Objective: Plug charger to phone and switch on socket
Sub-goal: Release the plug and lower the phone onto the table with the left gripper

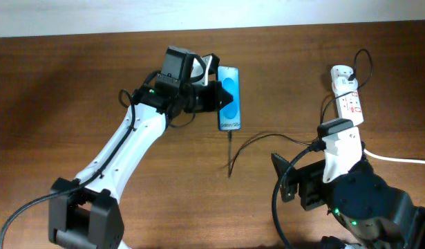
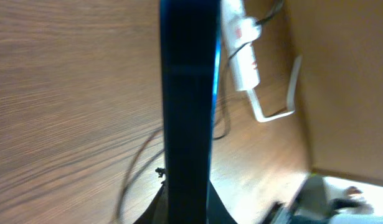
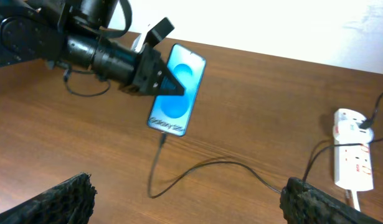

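Overhead view of a brown wooden desk (image 1: 60, 83) with two robot arms. The left arm reached from the lower left of the frame up to the upper centre. There the left gripper (image 1: 223, 97) was closed on the phone (image 1: 231, 104), pinching it from its left edge, with one dark finger lying across the blue screen. The phone sat lengthwise in the upper centre, its white text strip at the lower end. It was held up off the desk. In the left wrist view the phone appeared edge-on as a dark upright band in the middle of the frame.

The charger (image 1: 253, 142), a thin black cable, met the phone's lower edge with its tip. From there it ran down, looped, and trailed right toward the socket (image 1: 347, 97), a white power strip with red markings in the upper right of the frame, well apart from the phone.

The right gripper (image 3: 186, 186) hung in the lower right of the overhead frame with its fingers spread wide and nothing between them. The phone lay up and to the left of it, and the socket up and to the right.
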Robot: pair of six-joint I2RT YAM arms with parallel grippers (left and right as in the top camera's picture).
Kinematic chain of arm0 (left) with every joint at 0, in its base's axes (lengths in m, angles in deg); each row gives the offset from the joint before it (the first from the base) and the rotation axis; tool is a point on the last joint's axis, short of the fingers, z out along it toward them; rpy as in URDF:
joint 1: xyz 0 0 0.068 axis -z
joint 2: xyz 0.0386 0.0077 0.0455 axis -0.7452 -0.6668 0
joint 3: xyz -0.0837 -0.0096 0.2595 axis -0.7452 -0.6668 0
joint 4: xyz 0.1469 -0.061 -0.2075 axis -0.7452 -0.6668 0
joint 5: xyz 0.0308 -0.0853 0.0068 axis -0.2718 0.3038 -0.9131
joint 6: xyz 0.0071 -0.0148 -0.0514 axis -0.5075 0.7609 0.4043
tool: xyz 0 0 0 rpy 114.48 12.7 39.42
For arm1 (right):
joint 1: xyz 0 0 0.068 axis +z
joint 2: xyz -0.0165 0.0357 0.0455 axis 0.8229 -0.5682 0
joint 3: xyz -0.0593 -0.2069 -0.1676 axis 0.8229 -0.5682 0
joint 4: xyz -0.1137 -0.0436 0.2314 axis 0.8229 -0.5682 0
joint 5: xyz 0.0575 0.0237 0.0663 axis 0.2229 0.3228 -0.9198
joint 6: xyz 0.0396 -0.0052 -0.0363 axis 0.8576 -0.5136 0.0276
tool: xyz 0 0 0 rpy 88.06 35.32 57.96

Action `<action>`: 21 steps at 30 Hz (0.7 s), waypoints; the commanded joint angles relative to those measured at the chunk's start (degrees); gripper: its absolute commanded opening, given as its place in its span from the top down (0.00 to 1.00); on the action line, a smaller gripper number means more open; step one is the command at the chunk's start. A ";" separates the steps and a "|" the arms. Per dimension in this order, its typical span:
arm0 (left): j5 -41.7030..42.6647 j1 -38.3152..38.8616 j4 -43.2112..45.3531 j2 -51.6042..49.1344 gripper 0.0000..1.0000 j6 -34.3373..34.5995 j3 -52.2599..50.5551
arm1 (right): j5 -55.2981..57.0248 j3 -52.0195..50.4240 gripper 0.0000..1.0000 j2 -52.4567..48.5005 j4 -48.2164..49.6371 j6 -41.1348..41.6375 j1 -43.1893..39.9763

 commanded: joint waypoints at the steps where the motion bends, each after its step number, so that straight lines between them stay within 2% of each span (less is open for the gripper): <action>1: -1.36 -0.63 -0.83 -4.83 1.00 -7.87 1.14 | 2.01 0.46 0.01 -2.14 0.09 0.24 -0.22; 7: 10.91 -2.14 2.89 -15.91 1.00 -7.82 1.14 | 1.99 0.46 0.01 -7.93 0.15 0.24 -0.22; 14: 11.28 -4.46 6.25 -21.59 1.00 -7.89 1.14 | 1.86 0.46 0.01 -15.23 0.15 5.40 -0.22; 18: 8.57 -4.55 7.04 -22.95 1.00 -7.85 1.14 | 1.77 0.46 0.01 -15.87 0.11 9.57 -0.22; 21: 8.46 -4.55 7.52 -24.70 1.00 -7.85 1.11 | 1.73 0.46 0.01 -15.82 0.11 9.75 -0.22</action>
